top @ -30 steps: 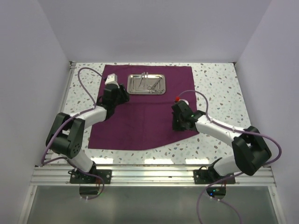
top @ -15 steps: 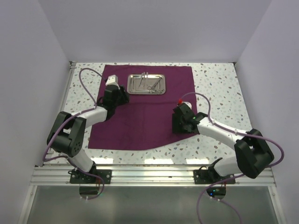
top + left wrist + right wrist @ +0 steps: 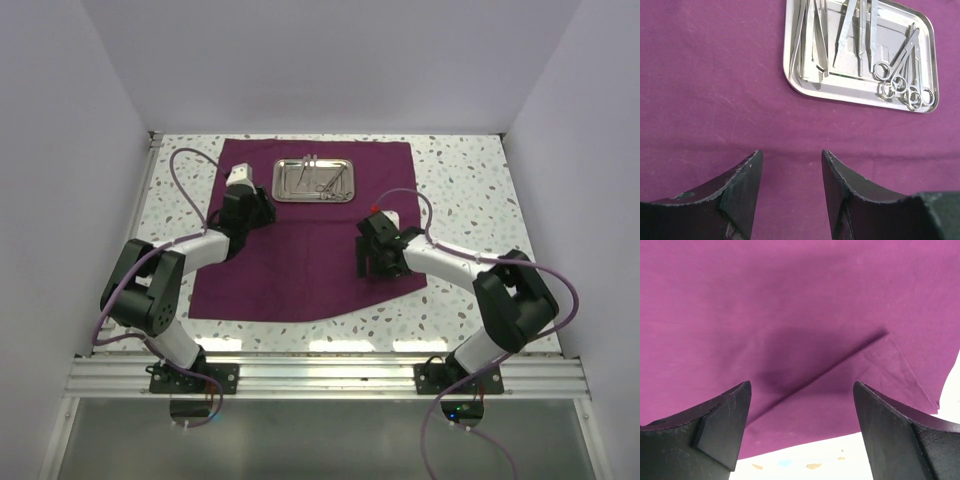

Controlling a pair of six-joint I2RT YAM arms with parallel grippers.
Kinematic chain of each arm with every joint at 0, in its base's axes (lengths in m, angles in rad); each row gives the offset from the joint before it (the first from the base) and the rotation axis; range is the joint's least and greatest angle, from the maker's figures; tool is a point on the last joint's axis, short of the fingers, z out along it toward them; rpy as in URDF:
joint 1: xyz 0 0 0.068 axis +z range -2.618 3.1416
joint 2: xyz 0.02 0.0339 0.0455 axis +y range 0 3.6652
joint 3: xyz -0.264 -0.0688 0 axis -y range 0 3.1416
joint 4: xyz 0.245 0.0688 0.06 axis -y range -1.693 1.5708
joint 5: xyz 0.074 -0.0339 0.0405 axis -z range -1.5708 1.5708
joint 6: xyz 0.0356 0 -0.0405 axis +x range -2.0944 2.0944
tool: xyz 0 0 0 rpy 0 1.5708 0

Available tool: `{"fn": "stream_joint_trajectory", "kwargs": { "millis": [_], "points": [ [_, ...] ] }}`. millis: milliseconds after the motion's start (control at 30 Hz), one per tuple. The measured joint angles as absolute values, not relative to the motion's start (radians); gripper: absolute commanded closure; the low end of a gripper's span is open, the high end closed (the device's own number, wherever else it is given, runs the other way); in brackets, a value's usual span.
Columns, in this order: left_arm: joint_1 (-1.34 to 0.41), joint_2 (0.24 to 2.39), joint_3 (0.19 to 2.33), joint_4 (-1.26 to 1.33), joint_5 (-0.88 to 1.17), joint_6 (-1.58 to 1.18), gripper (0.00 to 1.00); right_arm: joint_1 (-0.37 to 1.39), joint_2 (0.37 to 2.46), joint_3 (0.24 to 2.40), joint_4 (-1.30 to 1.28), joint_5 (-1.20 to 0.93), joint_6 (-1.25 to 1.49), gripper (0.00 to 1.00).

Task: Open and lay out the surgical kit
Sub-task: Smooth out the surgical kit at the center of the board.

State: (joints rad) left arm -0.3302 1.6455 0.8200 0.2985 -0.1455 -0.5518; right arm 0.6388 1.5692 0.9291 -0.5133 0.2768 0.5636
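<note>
The surgical kit's purple cloth (image 3: 300, 250) lies spread flat on the table. Its steel tray (image 3: 316, 181) sits on the cloth's far part, holding scissors (image 3: 902, 85) and several slim silver instruments (image 3: 810, 45). My left gripper (image 3: 252, 205) hovers over the cloth just left of and nearer than the tray, jaws open and empty (image 3: 791, 160). My right gripper (image 3: 370, 262) is at the cloth's right near corner, jaws wide open with nothing between them (image 3: 802, 390). A folded-over flap (image 3: 890, 370) of cloth lies below it beside the cloth's edge.
The speckled white table (image 3: 470, 190) shows on all sides of the cloth. White walls enclose the back and both sides. A metal rail (image 3: 320, 375) with the arm bases runs along the near edge.
My right gripper has opened from shut and let go of the cloth's right near corner, shifting slightly left over it. The left arm has not moved.
</note>
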Motion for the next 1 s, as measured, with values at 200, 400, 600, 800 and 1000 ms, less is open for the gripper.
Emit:
{"fn": "stream_joint_trajectory", "kwargs": {
  "millis": [200,400,600,800,1000],
  "points": [
    [-0.330,1.645,0.808,0.308,-0.145,-0.538,0.46,0.639,1.575,0.902,-0.554,0.313,0.564,0.21],
    [-0.330,1.655,0.803,0.324,-0.141,-0.538,0.46,0.639,1.562,0.879,-0.580,0.324,0.560,0.50],
    [-0.330,1.676,0.803,0.334,-0.137,-0.538,0.46,0.641,1.586,0.887,-0.572,0.323,0.558,0.80],
    [-0.330,1.687,0.803,0.336,-0.135,-0.536,0.46,0.643,1.610,0.909,-0.575,0.326,0.559,1.00],
    [-0.330,1.693,0.804,0.336,-0.130,-0.534,0.46,0.653,1.581,0.904,-0.616,0.347,0.572,1.00]
  ]
}}
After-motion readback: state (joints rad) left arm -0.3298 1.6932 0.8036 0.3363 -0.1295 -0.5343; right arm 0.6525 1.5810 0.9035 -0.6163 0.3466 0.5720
